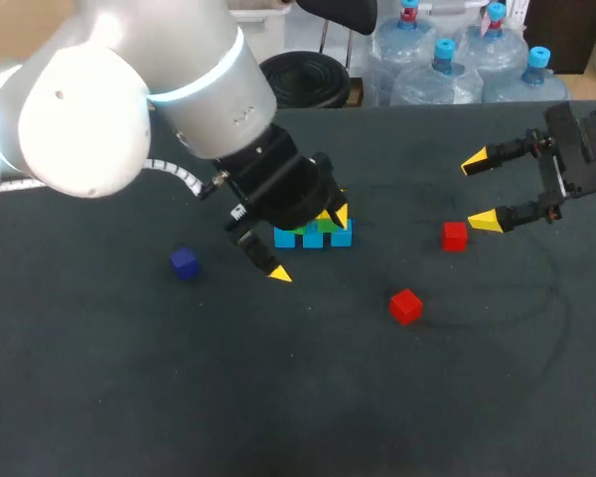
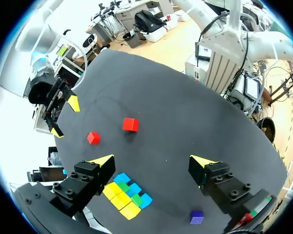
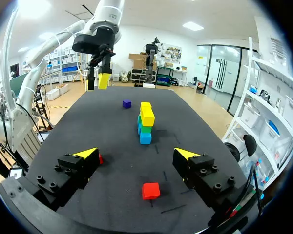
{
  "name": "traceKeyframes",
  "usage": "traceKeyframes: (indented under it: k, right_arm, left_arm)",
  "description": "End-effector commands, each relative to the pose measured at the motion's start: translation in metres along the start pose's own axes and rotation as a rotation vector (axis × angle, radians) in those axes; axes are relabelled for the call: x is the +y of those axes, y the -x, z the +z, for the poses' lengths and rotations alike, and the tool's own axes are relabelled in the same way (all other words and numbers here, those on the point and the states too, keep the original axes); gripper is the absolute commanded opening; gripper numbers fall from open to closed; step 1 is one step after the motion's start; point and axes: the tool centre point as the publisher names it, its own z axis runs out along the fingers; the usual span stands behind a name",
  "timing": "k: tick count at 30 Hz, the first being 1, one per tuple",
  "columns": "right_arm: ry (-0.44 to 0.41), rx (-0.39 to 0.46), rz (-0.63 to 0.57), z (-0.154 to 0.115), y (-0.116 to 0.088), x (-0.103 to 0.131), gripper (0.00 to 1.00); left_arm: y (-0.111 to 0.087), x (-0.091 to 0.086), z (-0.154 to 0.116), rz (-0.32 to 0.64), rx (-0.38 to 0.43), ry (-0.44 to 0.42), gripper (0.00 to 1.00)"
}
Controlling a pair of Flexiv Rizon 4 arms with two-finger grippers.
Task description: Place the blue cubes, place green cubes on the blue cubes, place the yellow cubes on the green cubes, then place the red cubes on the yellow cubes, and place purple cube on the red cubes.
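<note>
A stack [image 1: 314, 237] of blue cubes [image 3: 145, 138] at the bottom, green cubes [image 3: 145, 128] and yellow cubes [image 3: 147, 116] on top stands mid-table. My left gripper [image 1: 309, 243] hangs open just above it, and the stack's yellow cubes [image 2: 120, 200] show beside its one finger in the left wrist view. Two red cubes [image 1: 455, 236] [image 1: 405, 305] lie to the right of the stack. A purple cube [image 1: 185, 263] lies to its left. My right gripper [image 1: 480, 191] is open and empty, above the table near the first red cube, with the other red cube [image 3: 151, 190] below its fingers.
The dark table [image 1: 99, 397] has free room along its front and left. Nothing else stands on it.
</note>
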Motion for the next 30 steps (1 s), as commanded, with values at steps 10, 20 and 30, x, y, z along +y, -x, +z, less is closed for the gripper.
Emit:
traceKeyframes:
  k: [10,20,30]
  right_arm:
    - [-0.001,-0.001,-0.001,0.000,0.000,0.000,1.00]
    - [-0.001,-0.001,-0.001,0.000,0.000,0.000,1.00]
    - [-0.001,-0.001,-0.001,0.000,0.000,0.000,1.00]
  left_arm:
    - [0.014,0.026,0.050,-0.030,0.078,-0.045,1.00]
    - [0.018,0.031,0.066,-0.041,0.108,-0.066,1.00]
    - [0.028,0.038,0.086,-0.047,0.100,-0.074,1.00]
